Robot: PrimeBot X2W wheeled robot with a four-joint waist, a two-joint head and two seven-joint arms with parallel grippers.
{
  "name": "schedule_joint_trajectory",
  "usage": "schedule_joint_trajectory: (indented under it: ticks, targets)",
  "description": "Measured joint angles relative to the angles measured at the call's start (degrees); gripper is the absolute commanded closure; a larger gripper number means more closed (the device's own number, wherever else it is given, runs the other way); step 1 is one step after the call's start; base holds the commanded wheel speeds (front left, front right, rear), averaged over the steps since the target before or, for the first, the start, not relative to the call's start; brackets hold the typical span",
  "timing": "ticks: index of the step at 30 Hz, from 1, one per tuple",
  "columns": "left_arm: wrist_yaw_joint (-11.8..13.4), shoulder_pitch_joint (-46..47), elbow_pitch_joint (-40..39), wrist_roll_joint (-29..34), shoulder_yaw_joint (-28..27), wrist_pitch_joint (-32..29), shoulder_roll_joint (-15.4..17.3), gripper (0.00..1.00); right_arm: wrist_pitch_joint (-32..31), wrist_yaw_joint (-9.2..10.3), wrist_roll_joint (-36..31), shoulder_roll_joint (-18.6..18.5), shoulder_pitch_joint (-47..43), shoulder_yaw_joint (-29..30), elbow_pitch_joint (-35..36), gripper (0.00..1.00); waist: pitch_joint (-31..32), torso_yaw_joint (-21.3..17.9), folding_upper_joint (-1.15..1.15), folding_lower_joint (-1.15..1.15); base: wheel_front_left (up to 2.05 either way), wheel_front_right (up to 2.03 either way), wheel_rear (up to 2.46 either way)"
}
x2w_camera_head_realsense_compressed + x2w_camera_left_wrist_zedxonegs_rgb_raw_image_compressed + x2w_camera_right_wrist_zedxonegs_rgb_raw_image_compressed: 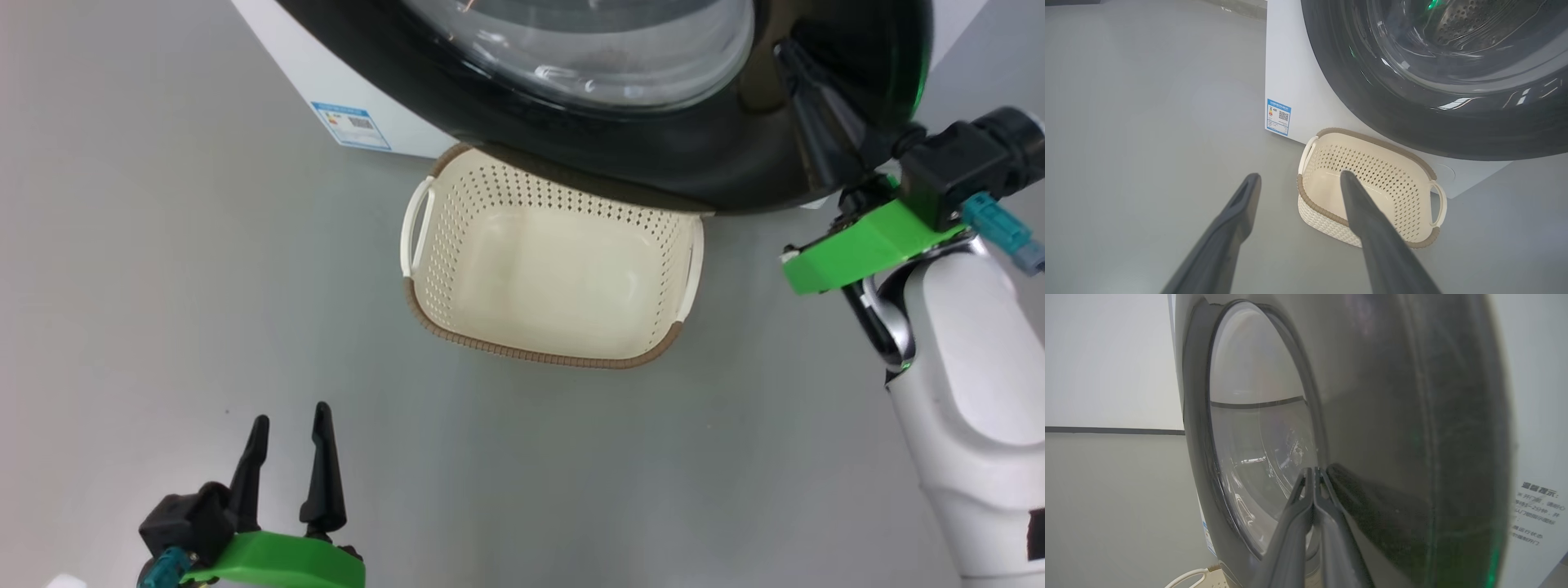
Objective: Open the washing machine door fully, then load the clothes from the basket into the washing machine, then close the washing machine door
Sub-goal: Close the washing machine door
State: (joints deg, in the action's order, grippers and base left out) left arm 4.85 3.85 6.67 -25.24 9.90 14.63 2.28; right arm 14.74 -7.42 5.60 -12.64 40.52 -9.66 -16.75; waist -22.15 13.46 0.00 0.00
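The basket (555,286) at frame centre sits empty, so I judge this the closing step. My right fingers (1300,514), pinched shut on nothing, lie against the door (653,155) up top; left fingers (324,474) gape empty, lower left. Next: push until it latches.

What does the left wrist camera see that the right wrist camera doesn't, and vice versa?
Left wrist view: the open left gripper, and the basket, empty inside. Right wrist view: the shut right gripper by the black ring of the washing machine door, and a printed notice. Both: the door's glass bowl and the white washing machine.
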Motion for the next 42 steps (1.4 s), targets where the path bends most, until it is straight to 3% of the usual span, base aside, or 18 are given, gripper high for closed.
schedule_joint_trajectory:
  ticks: [25, 34, 42]
  targets:
    - [0.5, 1.5, -2.6, -0.2, 3.3, 0.0, -0.2, 0.0, 0.0, -0.55, -4.4, -7.0, 19.0, 3.0, -8.6, 1.0, -6.8, 4.0, 0.0, 0.0, 0.0, 0.0, 0.0]
    - [0.8, 1.4, -2.4, -0.3, 4.2, 0.0, -0.2, 0.0, 0.3, -0.58, -7.5, -7.3, 20.9, 3.4, -14.4, 1.0, -4.9, 5.0, 0.0, 0.0, 0.0, 0.0, 0.0]
    - [0.7, 1.3, -2.0, -0.3, 3.0, 0.0, -0.2, 0.0, 0.3, -0.44, -5.7, -7.1, 16.4, 5.9, -11.0, 1.0, -1.4, 4.5, 0.0, -0.01, 0.0, 0.0, 0.0]
